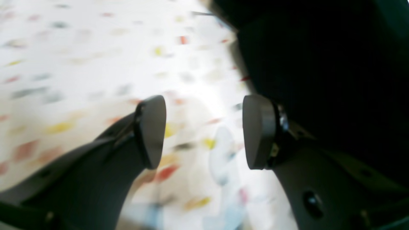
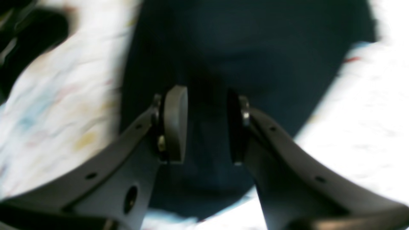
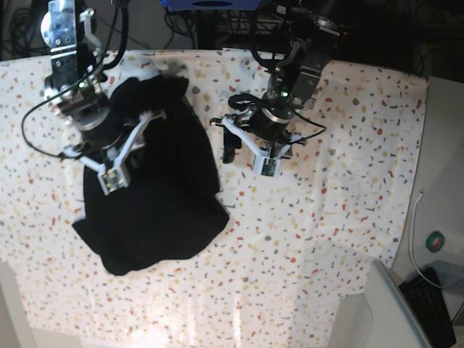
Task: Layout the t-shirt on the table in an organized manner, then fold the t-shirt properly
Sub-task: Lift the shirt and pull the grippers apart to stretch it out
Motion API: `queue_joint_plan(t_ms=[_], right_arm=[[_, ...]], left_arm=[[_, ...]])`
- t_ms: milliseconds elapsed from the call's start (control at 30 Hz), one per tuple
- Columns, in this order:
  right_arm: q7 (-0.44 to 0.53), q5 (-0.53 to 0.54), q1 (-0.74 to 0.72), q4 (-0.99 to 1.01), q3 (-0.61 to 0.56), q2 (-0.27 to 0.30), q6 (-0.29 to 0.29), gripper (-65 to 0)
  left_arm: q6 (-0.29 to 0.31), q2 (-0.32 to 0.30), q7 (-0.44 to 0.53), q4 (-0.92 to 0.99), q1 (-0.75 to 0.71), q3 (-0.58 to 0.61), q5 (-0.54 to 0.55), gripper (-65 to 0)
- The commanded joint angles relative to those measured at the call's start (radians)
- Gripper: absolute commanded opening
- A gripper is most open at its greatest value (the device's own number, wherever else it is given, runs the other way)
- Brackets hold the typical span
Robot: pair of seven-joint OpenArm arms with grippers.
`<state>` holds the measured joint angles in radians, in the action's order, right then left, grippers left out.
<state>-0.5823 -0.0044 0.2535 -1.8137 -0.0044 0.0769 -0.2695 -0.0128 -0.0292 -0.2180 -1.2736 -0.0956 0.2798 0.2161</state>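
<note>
The black t-shirt (image 3: pixel 159 210) lies bunched in a rumpled heap on the left half of the speckled table (image 3: pixel 326 217), with no print showing. My right gripper (image 3: pixel 123 156) hangs over the heap's upper left part. In the right wrist view its jaws (image 2: pixel 207 124) stand apart, with the dark t-shirt (image 2: pixel 239 48) under and between them but not pinched. My left gripper (image 3: pixel 246 154) is just right of the shirt, over bare table. The left wrist view shows it open (image 1: pixel 204 131) above the table (image 1: pixel 80 64), with the t-shirt (image 1: pixel 335 80) off to its right.
Cables and dark equipment (image 3: pixel 217 14) line the table's far edge. The table's right edge (image 3: pixel 420 167) drops off to a white surface holding a round green-labelled object (image 3: pixel 437 241) and a black item (image 3: pixel 428 290). A dark blurred shape (image 2: pixel 32 35) shows at the right wrist view's upper left.
</note>
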Motion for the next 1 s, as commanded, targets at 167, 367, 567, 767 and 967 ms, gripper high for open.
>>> queue_joint_plan(t_ms=[167,367,567,767,967], right_arm=[[-0.014,0.005,-0.121,0.099,0.151,0.002,0.002,-44.3],[-0.014,0.005,-0.231,0.242,0.191,0.007,0.002,-44.3],[-0.02,0.007,-0.34,0.355,0.223,-0.001,0.002,-44.1],[-0.02,0.007,-0.388,0.358,0.214,-0.03,0.002,-44.1],[-0.021,0.007,-0.553,0.596,0.194,-0.048,0.002,-44.1]], left_arm=[[0.006,0.119,0.03,0.226,0.124,0.016,0.004,-29.1],[0.007,0.174,0.025,0.36,0.185,0.017,0.004,-32.3],[0.004,0.085,0.022,0.341,0.156,0.0,0.006,-65.0],[0.003,-0.018,0.022,0.081,-0.013,-0.21,0.006,-65.0],[0.003,-0.053,-0.041,-0.079,-0.103,-0.379,-0.001,-65.0]])
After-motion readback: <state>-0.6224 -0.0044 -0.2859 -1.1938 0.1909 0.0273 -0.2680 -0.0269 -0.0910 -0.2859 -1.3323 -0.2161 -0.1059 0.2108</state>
